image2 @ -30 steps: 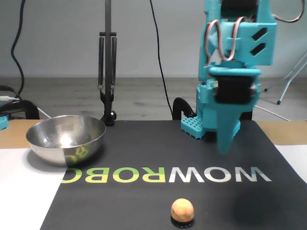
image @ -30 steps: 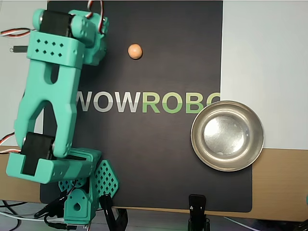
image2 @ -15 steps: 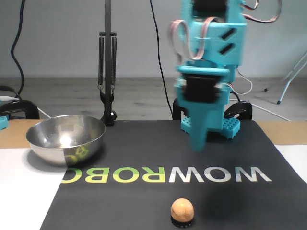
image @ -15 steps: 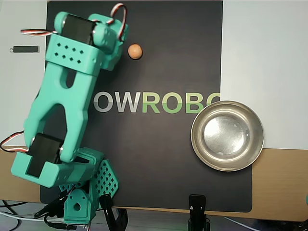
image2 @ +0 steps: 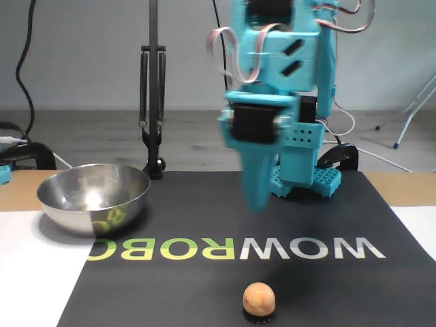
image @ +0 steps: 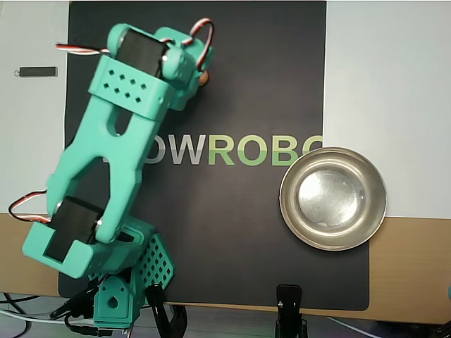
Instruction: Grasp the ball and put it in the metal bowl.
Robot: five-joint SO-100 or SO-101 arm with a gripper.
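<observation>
Mat lettering "WOWROBO"; ball nr it

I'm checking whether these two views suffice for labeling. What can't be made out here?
- Ball: overhead view, almost all covered by the arm.
- Gripper: fixed view, motion-blurred, open or shut unclear; overhead view, hidden under the wrist.
- Ball underside: fixed view, cut off at the bottom edge.
- Metal bowl floor: fixed view, behind its wall.
</observation>
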